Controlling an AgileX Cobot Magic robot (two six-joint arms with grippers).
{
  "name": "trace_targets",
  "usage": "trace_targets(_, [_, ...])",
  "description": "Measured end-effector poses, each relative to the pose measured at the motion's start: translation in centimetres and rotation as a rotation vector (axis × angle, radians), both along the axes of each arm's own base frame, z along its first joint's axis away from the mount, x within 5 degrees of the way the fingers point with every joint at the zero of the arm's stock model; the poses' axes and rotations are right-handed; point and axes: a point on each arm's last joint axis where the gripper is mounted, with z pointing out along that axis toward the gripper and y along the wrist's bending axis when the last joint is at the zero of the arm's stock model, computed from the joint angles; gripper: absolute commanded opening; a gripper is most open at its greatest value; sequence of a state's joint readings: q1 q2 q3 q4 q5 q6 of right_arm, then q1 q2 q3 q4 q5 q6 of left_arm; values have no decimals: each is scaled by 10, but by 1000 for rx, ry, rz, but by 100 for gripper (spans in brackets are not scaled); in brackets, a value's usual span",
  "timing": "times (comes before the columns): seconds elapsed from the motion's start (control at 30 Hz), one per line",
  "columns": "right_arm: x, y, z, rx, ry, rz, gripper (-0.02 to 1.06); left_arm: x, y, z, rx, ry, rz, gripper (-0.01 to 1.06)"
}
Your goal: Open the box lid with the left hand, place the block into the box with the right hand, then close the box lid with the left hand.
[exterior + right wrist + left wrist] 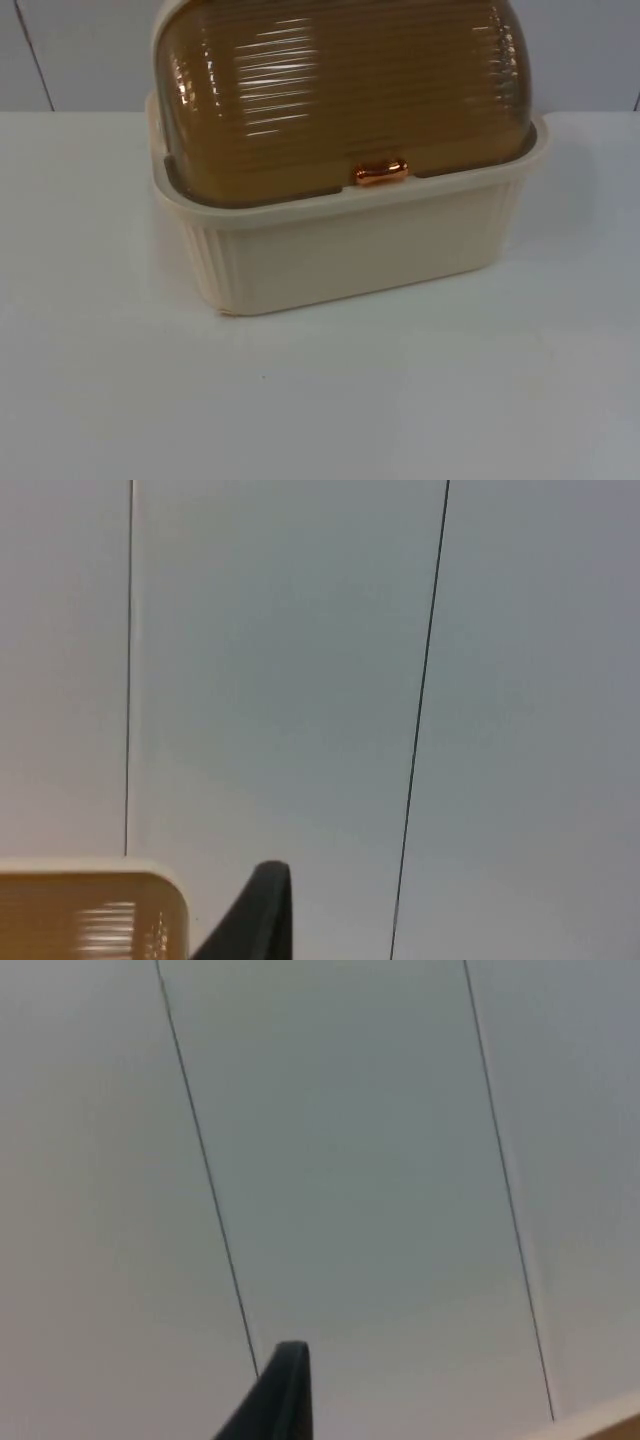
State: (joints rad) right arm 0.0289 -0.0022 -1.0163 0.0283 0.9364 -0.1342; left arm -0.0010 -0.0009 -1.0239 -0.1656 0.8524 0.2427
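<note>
The cream plastic bread box (350, 255) sits on the white table (320, 400), up against the grey partition wall (590, 50), with its ribbed amber roll-top lid (340, 90) down and shut. My left gripper (285, 1390) is raised and looks at the wall, a corner of the box just showing beside it. My right gripper (262, 905) is likewise lifted, with a corner of the lid close by its fingertip. I cannot tell whether either gripper is open or closed. Both arms are moving; nothing is held that I can see.

I judge the lid to be thin, stiff, glossy plastic: light, but slippery across its ribs and curved, so a pinch on the dome would slide off. The place to take it is the small copper-coloured handle (381, 172) at the middle of the lid's front edge, just above the box rim. It is narrow and smooth, so I should close squarely on it and push up and back along the lid's arc. The box itself looks light enough to shift if I pull forward.
</note>
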Motion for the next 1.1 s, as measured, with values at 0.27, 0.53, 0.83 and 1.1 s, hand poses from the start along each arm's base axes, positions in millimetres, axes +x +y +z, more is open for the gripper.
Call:
trace_targets(0.27, [20,0,-21,78,150,-2,105,26,5,-32,-43,246,4,104])
trace_targets(0.53, [58,0,-69,100,403,-19,105,71,4,-90,-58,552,19,104])
trace_targets(0.83, [90,1,-124,95,627,-32,105,94,4,-131,-76,712,33,104])
trace_targets(1.1, [92,1,-130,93,654,-35,105,98,7,-141,-75,749,62,104])
